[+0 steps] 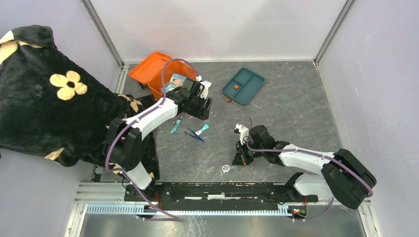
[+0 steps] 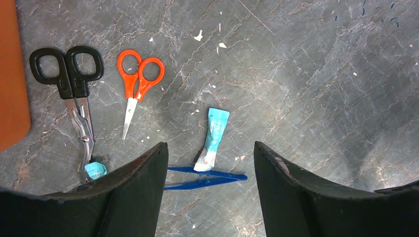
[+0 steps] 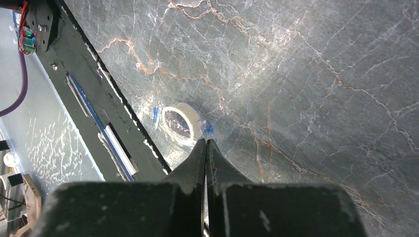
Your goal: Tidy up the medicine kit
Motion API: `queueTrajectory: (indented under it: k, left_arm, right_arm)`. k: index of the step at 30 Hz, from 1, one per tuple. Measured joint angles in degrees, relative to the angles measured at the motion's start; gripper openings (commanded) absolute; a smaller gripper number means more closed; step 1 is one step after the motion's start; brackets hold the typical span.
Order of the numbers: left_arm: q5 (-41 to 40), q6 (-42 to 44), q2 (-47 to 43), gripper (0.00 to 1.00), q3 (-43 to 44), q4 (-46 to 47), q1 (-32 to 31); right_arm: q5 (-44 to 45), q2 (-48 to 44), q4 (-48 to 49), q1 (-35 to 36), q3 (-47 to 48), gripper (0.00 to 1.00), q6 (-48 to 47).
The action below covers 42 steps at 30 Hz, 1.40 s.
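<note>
The medicine kit (image 1: 148, 66), at eleven o'clock in the top view, is bright orange. The compartment tray (image 1: 243, 85) at one o'clock is dark teal. The table (image 1: 296, 98) is grey stone-patterned, veined white and rust. At nine o'clock lies black plush fabric (image 1: 44, 108) printed with cream flowers.

In the left wrist view, the shears (image 2: 66, 74) at ten o'clock have black handles and silver blades. The small scissors (image 2: 139, 79) beside them have orange handles. The sachet (image 2: 213, 138) at centre is teal and white, and the tweezers (image 2: 205, 178) at six o'clock are dark blue.

The tape roll (image 3: 180, 122) is translucent white. Both arms (image 1: 148, 116) are white and black, with purple cables (image 1: 173, 60).
</note>
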Motion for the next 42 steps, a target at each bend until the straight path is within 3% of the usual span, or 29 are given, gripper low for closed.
queueTrajectory:
  k: [6,18,29,37,42]
  left_arm:
    - [1.7,0.0,-0.1,0.71,0.0,0.5,0.0]
    - [23.6,-1.7,-11.9,0.75,-6.0,12.5,0.0]
    - [36.1,-2.1,-13.4,0.72,-7.3,16.8,0.0]
    - [41.3,-2.2,-13.1,0.68,-7.3,17.2,-0.2]
    - [42.1,-2.1,-12.6,0.70,-7.3,17.1,-0.6]
  right_arm:
    - [3.7,-0.9,-1.6,0.0,2.3,0.00,-0.2]
    - [13.7,-0.9,2.7,-0.4,15.5,0.00,-5.4]
    - [15.4,-11.4,11.0,-2.8,11.4,0.00,-7.0]
    - [15.0,-12.1,13.9,-3.8,11.1,0.00,-7.0]
    - [14.5,-12.1,14.1,-4.1,11.1,0.00,-7.3]
